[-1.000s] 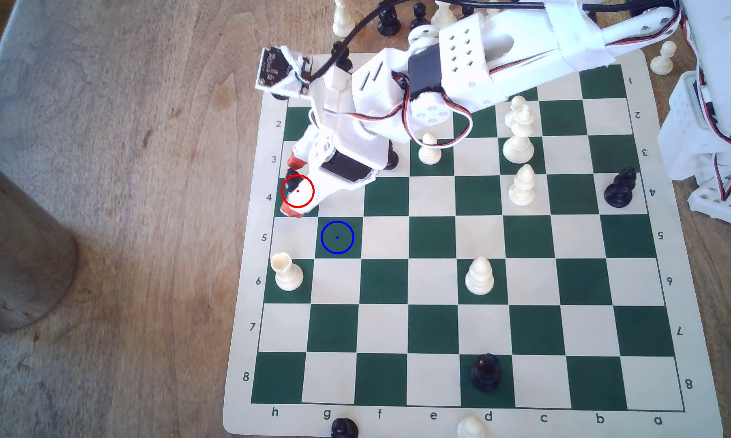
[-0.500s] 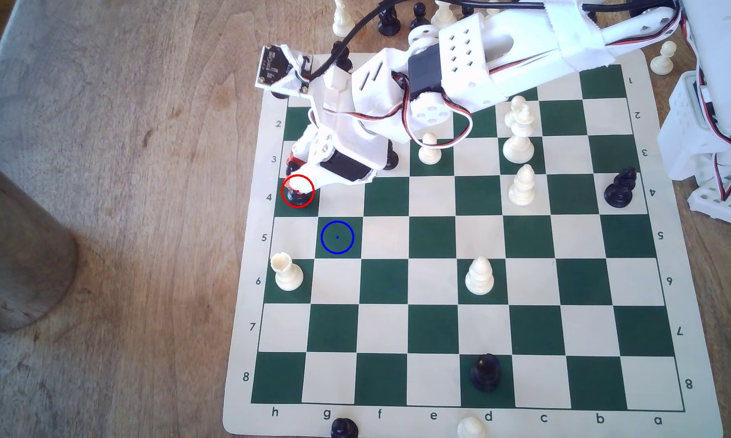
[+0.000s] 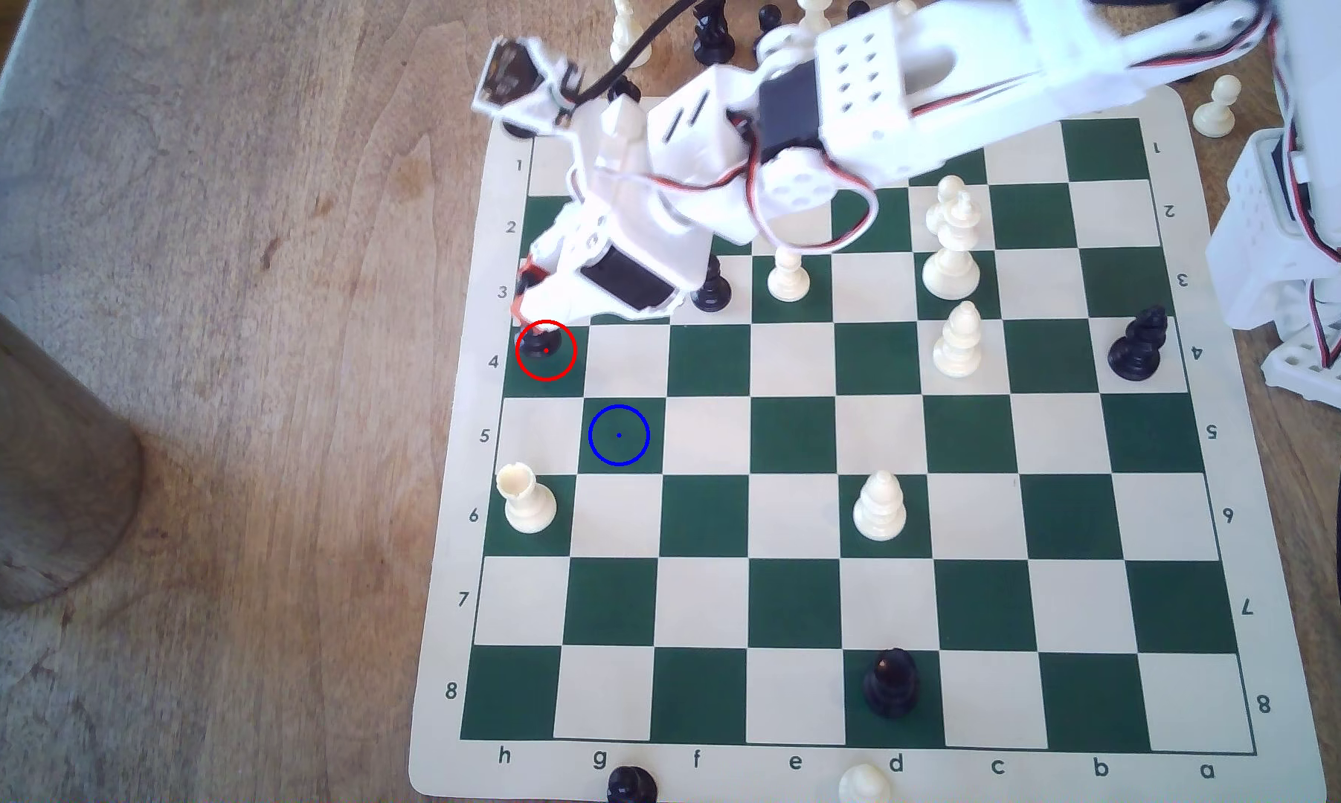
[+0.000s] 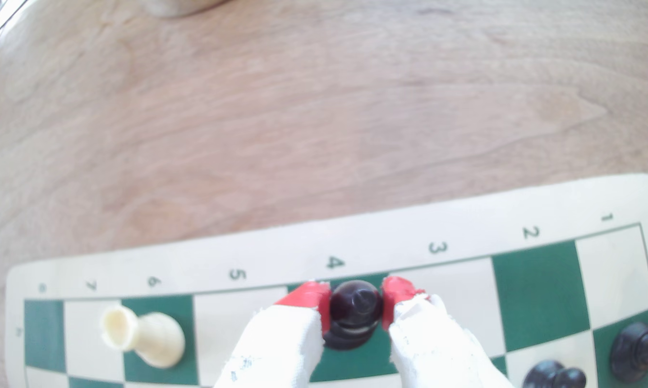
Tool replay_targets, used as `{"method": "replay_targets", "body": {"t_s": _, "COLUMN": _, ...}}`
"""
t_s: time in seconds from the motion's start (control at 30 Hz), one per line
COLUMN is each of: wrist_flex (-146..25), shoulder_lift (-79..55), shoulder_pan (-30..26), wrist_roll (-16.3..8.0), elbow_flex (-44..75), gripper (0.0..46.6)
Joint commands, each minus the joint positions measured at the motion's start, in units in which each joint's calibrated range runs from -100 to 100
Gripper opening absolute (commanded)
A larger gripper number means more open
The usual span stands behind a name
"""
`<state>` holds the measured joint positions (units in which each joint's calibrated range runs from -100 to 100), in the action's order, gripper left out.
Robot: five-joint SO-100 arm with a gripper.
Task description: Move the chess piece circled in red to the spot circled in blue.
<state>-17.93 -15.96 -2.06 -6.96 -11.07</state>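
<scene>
The black bishop-like piece (image 3: 539,345) is at the red ring on square h4, near the board's edge on the exterior view's left. My gripper (image 3: 534,318) is lifting it up. In the wrist view the two red-tipped fingers (image 4: 307,296) press on either side of the piece's rounded head (image 4: 356,304), so the gripper (image 4: 356,298) is shut on it. Its base hangs over the green square and looks slightly raised. The blue-ringed green square (image 3: 618,435) lies bare, one square diagonally toward the exterior view's lower right.
A white rook (image 3: 526,500) stands on h6, close to the blue ring. A black pawn (image 3: 712,287) and a white pawn (image 3: 788,276) stand behind my wrist. More pieces are spread over the board (image 3: 845,772), and a wooden cylinder (image 3: 33,463) stands off it on the exterior view's left.
The fingers have shut on the black piece. The arm has risen and drawn back a little, and the piece's base has shifted slightly up inside the red ring.
</scene>
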Motion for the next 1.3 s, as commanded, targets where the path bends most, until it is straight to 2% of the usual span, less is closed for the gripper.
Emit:
{"method": "replay_targets", "body": {"t_s": 0.0, "wrist_flex": -0.01, "shoulder_lift": 14.18, "shoulder_pan": -1.96, "wrist_roll": -0.34, "elbow_flex": -2.26, "gripper": 0.4}}
{"method": "replay_targets", "body": {"t_s": 0.2, "wrist_flex": -0.99, "shoulder_lift": 17.49, "shoulder_pan": -5.4, "wrist_roll": -0.49, "elbow_flex": -8.6, "gripper": 0.4}}
{"method": "replay_targets", "body": {"t_s": 0.47, "wrist_flex": -3.37, "shoulder_lift": 15.28, "shoulder_pan": -8.77, "wrist_roll": -0.44, "elbow_flex": -8.78, "gripper": 0.4}}
{"method": "replay_targets", "body": {"t_s": 1.27, "wrist_flex": -3.78, "shoulder_lift": 7.13, "shoulder_pan": -7.75, "wrist_roll": 1.22, "elbow_flex": -8.42, "gripper": 0.5}}
